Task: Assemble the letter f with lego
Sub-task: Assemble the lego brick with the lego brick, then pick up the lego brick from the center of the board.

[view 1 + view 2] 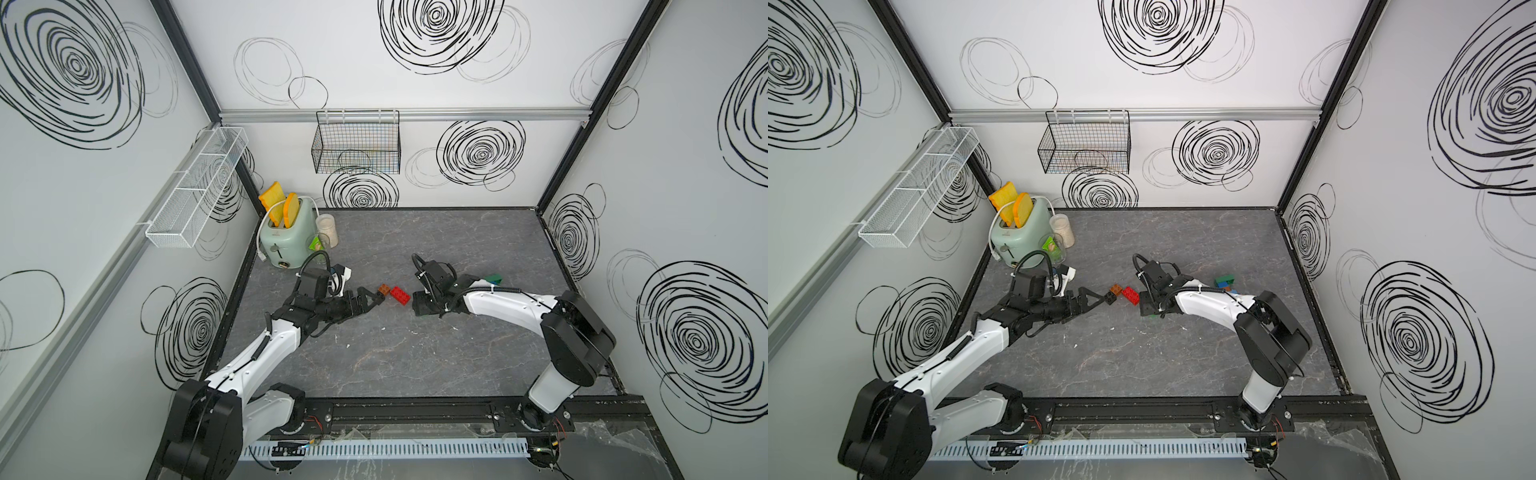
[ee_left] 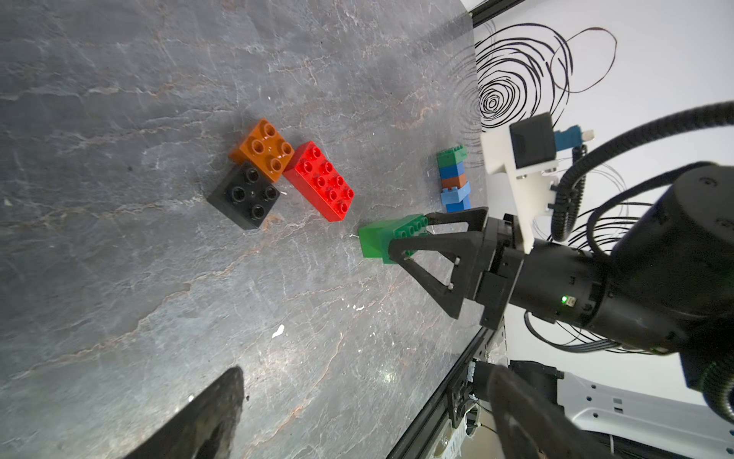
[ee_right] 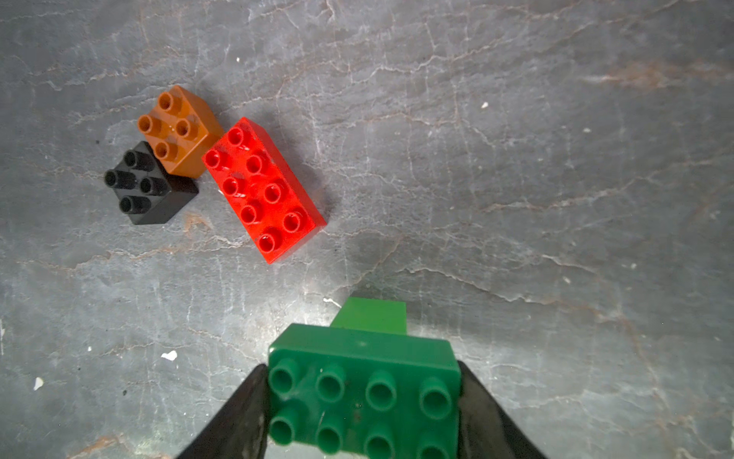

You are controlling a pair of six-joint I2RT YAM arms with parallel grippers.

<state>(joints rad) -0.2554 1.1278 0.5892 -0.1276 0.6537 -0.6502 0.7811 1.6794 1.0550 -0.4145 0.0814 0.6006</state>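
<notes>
Right wrist: green lego (image 3: 363, 357) clamped between jaws.

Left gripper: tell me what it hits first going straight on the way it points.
Most likely the black brick, lying just ahead of the open left gripper; whether it rides low enough to hit is unclear.

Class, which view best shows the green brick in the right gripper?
Right wrist view: the green brick looms large, studs clear, between the jaws. Left wrist view shows it smaller, partly behind a finger. In both top views the arm nearly hides it.
</notes>
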